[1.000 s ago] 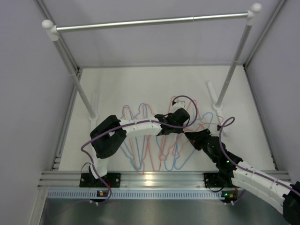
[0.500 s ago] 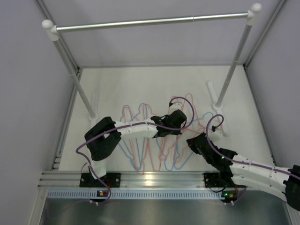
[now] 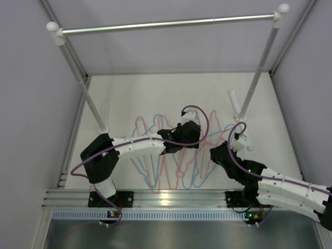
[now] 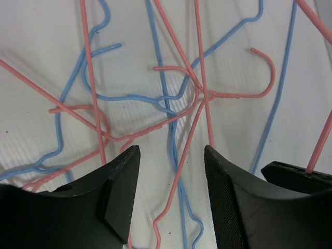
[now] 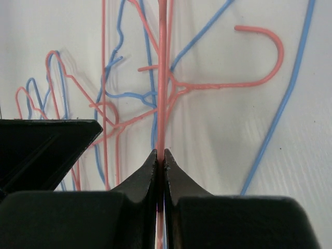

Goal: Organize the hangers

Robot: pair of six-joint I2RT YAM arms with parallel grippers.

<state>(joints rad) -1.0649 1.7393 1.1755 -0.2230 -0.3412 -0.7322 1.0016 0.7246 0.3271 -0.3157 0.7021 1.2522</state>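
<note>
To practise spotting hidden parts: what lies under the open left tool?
Under the left tool, pink hanger wires and a blue hanger wire cross on the white table. Where they run beneath its black fingers, they are covered, so their ends cannot be seen.

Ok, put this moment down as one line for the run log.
left gripper: open, over hangers | right gripper: shut on pink hanger | rail: no hangers hung
</note>
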